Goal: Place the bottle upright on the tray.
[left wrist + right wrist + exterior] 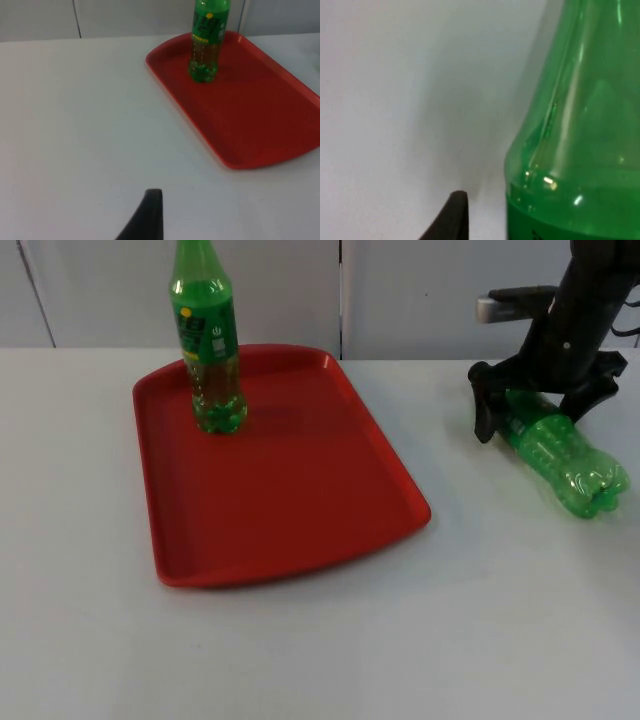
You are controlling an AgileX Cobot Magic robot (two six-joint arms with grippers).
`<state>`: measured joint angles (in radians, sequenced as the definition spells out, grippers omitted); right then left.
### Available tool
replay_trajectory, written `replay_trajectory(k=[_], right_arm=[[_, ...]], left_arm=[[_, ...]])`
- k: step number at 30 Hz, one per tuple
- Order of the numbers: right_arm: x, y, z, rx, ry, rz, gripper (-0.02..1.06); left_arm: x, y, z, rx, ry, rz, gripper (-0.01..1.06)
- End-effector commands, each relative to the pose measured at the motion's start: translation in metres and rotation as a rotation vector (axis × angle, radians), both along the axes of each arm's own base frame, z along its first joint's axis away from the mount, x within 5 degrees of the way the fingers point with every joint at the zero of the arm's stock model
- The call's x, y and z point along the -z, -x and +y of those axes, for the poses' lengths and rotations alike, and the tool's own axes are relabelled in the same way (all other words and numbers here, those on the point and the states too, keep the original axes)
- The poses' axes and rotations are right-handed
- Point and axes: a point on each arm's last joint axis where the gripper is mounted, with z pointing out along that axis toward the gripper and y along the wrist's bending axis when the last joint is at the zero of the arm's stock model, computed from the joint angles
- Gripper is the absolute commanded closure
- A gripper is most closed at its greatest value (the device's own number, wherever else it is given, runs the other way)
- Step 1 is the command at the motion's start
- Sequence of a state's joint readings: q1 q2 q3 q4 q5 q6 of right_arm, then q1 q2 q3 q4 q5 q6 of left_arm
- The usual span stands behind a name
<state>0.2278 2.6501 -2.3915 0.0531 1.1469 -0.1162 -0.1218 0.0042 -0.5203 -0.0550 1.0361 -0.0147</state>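
Right hand straddles the lying bottle, ready to grip it.

The right hand (537, 405) is down at the worktop (320, 640), fingers spread wide to either side of the lying bottle (565, 455) near its label end, not visibly closed on it; the base points away, a hold that should suit tipping it up. The tray (300, 510) lies well apart, another bottle (210, 345) already upright in its far corner. The left hand (145, 220) waits over bare worktop; its spread I cannot tell.
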Motion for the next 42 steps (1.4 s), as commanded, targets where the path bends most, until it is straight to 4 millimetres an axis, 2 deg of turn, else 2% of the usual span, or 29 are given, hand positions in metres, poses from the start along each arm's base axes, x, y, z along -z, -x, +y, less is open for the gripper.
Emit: replay_trajectory(k=[1, 10, 13, 15, 16, 20, 21, 28, 31, 32, 35, 36, 42], right_arm=[[-0.001, 0.000, 0.003, -0.012, -0.001, -0.005, 0.08], [0.000, 0.002, 0.003, -0.011, -0.005, 0.012, 0.11], [0.001, 0.002, 0.003, -0.007, -0.005, 0.017, 0.28], [0.001, 0.002, 0.002, -0.002, 0.005, 0.018, 0.48], [0.001, 0.002, 0.002, -0.002, 0.005, 0.018, 0.48], [0.000, 0.001, -0.002, 0.016, 0.048, 0.009, 0.99], [-0.002, 0.001, -0.002, 0.016, 0.048, 0.007, 1.04], [-0.006, 0.002, -0.003, 0.016, 0.048, 0.007, 1.05], [-0.026, 0.002, -0.002, 0.019, 0.036, -0.036, 1.05], [-0.026, 0.002, -0.002, 0.019, 0.036, -0.036, 1.05], [-0.060, 0.002, -0.002, 0.021, 0.016, -0.118, 1.05], [-0.060, 0.002, -0.002, 0.021, 0.016, -0.118, 1.05], [-0.150, 0.014, -0.002, 0.011, -0.064, -0.318, 1.05]], left_arm=[[0.001, 0.000, 0.000, 0.007, 0.000, -0.004, 0.13], [0.001, 0.000, 0.000, 0.007, 0.000, -0.004, 0.13], [0.001, 0.000, 0.000, 0.007, 0.000, -0.004, 0.13], [0.001, 0.000, 0.000, 0.007, 0.000, -0.004, 0.13], [0.001, 0.000, 0.000, 0.007, 0.000, -0.004, 0.13], [0.001, 0.000, 0.000, 0.007, 0.000, -0.004, 0.13], [0.001, 0.000, 0.000, 0.007, 0.000, -0.004, 0.13], [0.001, 0.000, 0.000, 0.007, 0.000, -0.004, 0.13], [0.001, 0.000, 0.000, 0.007, 0.000, -0.004, 0.13], [0.001, 0.000, 0.000, 0.007, 0.000, -0.004, 0.13], [0.001, 0.000, 0.000, 0.007, 0.000, -0.004, 0.13], [0.001, 0.000, 0.000, 0.007, 0.000, -0.004, 0.13], [0.001, 0.000, 0.000, 0.007, 0.000, -0.004, 0.13]])
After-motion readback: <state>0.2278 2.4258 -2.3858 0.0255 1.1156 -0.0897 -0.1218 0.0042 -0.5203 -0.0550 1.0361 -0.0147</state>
